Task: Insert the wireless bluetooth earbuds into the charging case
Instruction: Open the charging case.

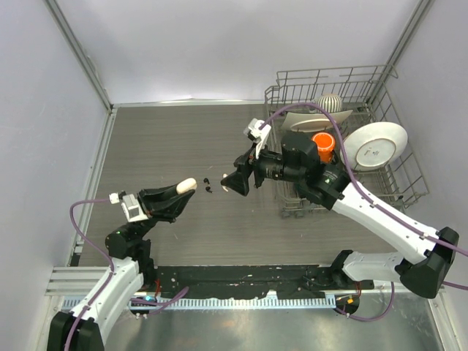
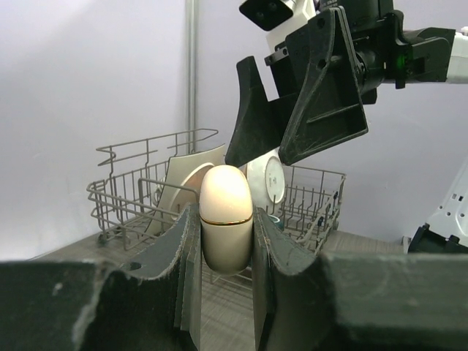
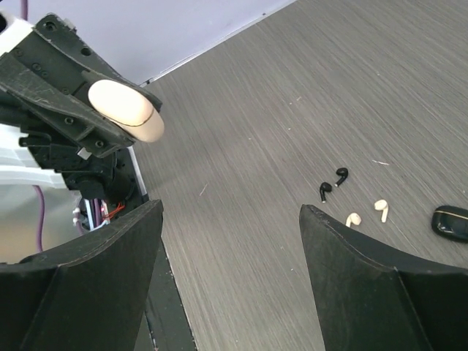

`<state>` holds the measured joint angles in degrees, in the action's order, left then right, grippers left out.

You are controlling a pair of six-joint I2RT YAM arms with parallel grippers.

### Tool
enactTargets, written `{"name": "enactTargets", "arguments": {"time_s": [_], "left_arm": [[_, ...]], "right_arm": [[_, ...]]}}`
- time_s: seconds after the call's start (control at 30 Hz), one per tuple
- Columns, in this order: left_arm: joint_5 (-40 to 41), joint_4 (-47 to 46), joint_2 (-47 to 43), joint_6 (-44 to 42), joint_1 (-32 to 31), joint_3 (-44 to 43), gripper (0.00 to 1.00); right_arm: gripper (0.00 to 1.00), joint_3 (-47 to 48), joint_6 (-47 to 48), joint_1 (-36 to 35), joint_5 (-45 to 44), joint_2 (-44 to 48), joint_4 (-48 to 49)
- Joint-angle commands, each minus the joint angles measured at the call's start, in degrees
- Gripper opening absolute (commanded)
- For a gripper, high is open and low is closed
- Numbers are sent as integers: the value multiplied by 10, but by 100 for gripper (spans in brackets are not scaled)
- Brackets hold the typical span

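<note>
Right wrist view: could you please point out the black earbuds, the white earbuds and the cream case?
black earbuds (image 3: pixel 325 191), right wrist view, lower bud's body
white earbuds (image 3: pixel 381 209), right wrist view, right bud's body
cream case (image 3: pixel 126 110), right wrist view, shell's middle

I see bare table open beyond and in front of the earbuds. My right gripper, jaws wide, hangs just beside them on the right. My left gripper, clamped on the white charging case, crowds their left. The dish rack walls off the far right.
</note>
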<state>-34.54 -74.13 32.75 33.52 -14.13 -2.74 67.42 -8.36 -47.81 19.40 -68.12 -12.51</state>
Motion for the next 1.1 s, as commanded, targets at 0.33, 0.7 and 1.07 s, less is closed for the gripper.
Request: {"name": "enactTargets", "arguments": {"time_s": [0.33, 0.7, 1.07], "left_arm": [[-36, -66, -9, 10, 2, -7, 0], [-71, -67, 17, 25, 2, -34, 0], [-87, -88, 32, 41, 1, -41, 0]], "right_arm": [[80, 49, 2, -7, 102, -29, 31], [80, 75, -1, -44, 98, -75, 56], [80, 99, 4, -66, 73, -122, 43]]}}
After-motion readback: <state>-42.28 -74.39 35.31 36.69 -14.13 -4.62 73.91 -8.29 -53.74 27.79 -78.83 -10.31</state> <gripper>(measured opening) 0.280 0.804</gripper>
